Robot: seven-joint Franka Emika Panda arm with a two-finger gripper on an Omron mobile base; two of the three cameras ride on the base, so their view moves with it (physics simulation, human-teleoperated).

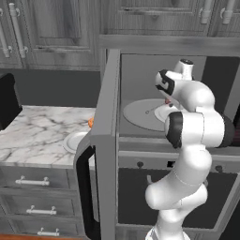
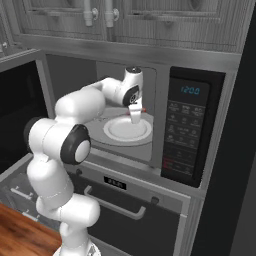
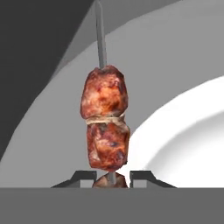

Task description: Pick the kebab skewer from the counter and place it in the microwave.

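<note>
The kebab skewer point(image 3: 105, 118) hangs between my fingertips, its reddish-brown meat chunks and thin grey stick pointing away from the hand. My gripper point(image 3: 113, 177) is shut on its near end. In the base views the gripper point(image 2: 135, 116) is inside the open microwave point(image 2: 185, 130), just above the round grey turntable point(image 1: 138, 115) and a white plate point(image 2: 125, 131). The skewer point(image 2: 143, 109) shows as a small red spot at the fingers, and its stick point(image 1: 150, 111) pokes out over the turntable. The marble counter point(image 1: 37, 131) lies to the left of the microwave.
The microwave door point(image 1: 105, 140) stands swung open between the counter and the cavity. A white plate point(image 1: 75, 140) and an orange doughnut point(image 1: 91, 122) sit on the counter behind it. A black coffee machine point(image 1: 7, 101) stands at the far left. Drawers run below.
</note>
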